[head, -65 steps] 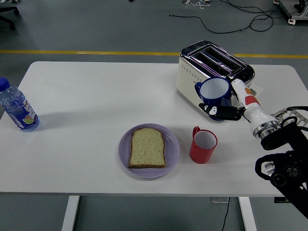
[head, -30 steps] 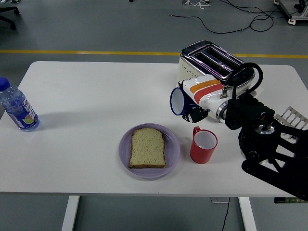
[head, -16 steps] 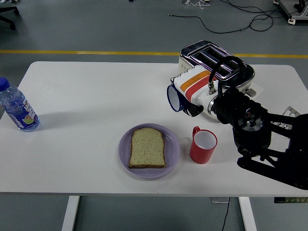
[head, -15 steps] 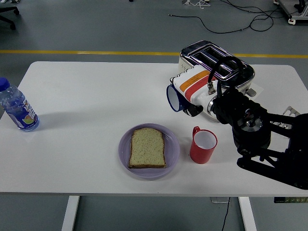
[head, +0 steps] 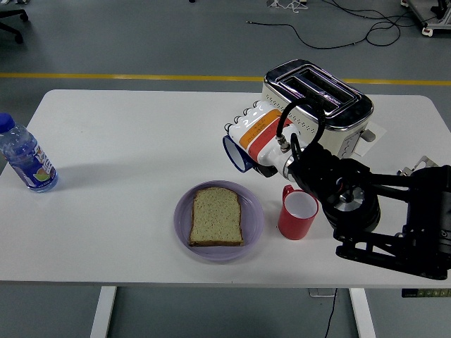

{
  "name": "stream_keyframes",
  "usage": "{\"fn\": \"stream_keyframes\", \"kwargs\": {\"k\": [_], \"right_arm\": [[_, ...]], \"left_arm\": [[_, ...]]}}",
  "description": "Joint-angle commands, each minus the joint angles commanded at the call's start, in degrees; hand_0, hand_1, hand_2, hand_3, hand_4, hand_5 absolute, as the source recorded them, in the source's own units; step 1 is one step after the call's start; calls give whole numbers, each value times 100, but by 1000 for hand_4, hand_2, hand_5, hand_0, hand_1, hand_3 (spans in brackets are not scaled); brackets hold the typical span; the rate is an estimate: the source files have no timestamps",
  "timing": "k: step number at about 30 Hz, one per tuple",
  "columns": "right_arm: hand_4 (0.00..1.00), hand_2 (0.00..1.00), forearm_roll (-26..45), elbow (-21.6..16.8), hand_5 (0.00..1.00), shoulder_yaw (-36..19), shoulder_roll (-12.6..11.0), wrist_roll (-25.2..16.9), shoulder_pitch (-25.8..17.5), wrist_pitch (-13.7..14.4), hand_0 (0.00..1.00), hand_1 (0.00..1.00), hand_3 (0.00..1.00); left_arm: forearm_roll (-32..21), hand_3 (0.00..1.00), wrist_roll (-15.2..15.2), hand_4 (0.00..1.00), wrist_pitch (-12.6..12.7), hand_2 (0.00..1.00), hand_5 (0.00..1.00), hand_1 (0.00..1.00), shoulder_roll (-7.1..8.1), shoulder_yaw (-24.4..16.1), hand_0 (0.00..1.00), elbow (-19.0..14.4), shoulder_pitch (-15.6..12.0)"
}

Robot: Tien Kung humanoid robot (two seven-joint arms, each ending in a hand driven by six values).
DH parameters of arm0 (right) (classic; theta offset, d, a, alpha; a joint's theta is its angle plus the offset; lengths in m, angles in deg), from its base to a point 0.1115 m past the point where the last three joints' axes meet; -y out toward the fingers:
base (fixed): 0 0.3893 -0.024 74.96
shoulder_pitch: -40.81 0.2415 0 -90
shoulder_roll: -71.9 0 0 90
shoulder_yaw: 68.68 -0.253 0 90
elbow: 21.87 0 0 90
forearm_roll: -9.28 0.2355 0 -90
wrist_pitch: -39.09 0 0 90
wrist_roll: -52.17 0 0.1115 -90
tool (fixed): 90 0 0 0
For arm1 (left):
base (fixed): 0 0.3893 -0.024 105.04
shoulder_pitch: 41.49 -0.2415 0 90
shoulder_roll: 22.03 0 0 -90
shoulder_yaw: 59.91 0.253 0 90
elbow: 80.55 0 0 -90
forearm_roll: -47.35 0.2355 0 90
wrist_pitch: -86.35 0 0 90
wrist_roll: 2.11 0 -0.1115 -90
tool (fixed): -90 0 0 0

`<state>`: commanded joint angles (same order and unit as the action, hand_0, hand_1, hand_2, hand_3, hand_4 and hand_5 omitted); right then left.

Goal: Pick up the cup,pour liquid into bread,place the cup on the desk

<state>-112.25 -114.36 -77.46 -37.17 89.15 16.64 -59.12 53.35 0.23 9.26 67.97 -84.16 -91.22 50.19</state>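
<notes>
My right hand (head: 255, 137), white with orange and red bands, is shut on a dark blue cup (head: 235, 153). The cup is held above the table, tipped on its side with its white mouth facing left and down. It hangs just up and right of the slice of bread (head: 215, 217), which lies flat on a lilac plate (head: 254, 224) near the table's front. No liquid is visible. My black right arm (head: 366, 204) comes in from the right edge. My left arm is out of view.
A red mug (head: 297, 212) stands upright right of the plate, under my forearm. A chrome toaster (head: 317, 98) sits behind my hand. A water bottle (head: 25, 156) stands at the table's left edge. Cables lie on the floor beyond.
My right hand has carried the blue cup left from beside the toaster toward the plate. The cup went from upright to lying on its side, mouth to the left.
</notes>
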Motion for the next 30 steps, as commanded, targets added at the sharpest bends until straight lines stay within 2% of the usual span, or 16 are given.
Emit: {"fn": "stream_keyframes", "kwargs": {"k": [11,20,23,24,28,30], "right_arm": [[612,441,-44,128,83,172,70,0,101,-175,113,152,553],[614,442,19,98,85,-65,30,0,-191,7,114,154,553],[614,442,336,24,82,-460,-89,0,-528,503,113,154,553],[614,442,389,10,82,-517,-113,0,-579,569,113,154,553],[623,445,966,-78,85,-1064,-281,0,-1012,1143,112,152,552],[623,445,1430,-159,85,-1444,-390,0,-1347,1514,112,152,552]], "left_arm": [[9,511,-3,237,-1,659,849,647,0,-25,635,-8,40],[34,511,-3,237,-1,659,847,646,0,-73,635,-13,35],[62,511,-4,237,-3,658,848,645,0,-98,635,-16,38],[65,511,-4,237,-3,658,848,645,0,-101,635,-15,36],[79,511,-5,237,-6,657,847,644,0,-109,635,-17,36],[87,511,-4,237,-8,657,847,644,0,-111,635,-15,37]]}}
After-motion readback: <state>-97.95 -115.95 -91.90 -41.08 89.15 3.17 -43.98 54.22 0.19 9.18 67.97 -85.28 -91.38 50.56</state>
